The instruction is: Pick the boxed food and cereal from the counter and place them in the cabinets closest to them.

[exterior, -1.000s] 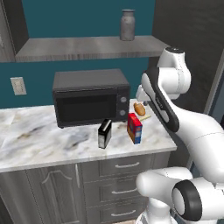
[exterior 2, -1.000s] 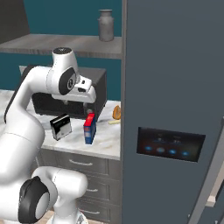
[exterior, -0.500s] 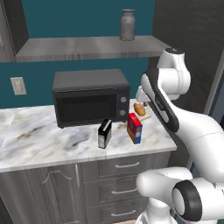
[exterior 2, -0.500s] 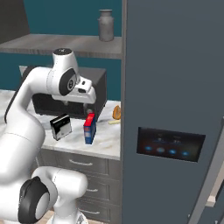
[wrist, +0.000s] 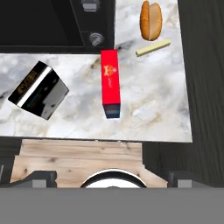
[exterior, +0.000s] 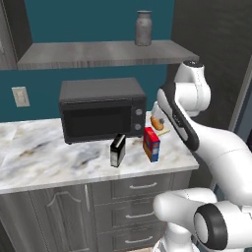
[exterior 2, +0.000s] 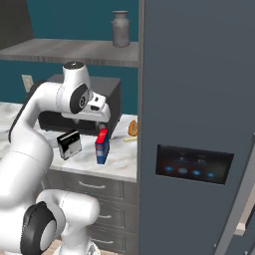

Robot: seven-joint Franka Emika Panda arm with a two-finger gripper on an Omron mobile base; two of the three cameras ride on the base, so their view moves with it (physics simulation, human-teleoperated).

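The boxed food (exterior: 117, 150) (exterior 2: 69, 144) is a small black box with a white face, upright on the marble counter (exterior: 44, 152) in front of the microwave. The cereal (exterior: 151, 143) (exterior 2: 102, 145) stands just to its right, red and orange over blue. In the hand view I look straight down on both: the cereal (wrist: 110, 78) lies near the middle and the boxed food (wrist: 39, 89) to its left. My gripper (exterior 2: 95, 115) (wrist: 112, 176) hangs short of the cereal, open, with nothing between its fingers. Dark wood-grain cabinets (exterior: 216, 44) rise right of the counter.
A dark microwave (exterior: 101, 108) stands at the back of the counter. A hot dog (wrist: 151, 19) and a pale stick (wrist: 153, 47) lie beyond the cereal. A metal jar (exterior: 143, 28) sits on the open shelf. The blue-grey fridge (exterior 2: 199, 99) walls off the right. Grey drawers (exterior: 142, 184) run below.
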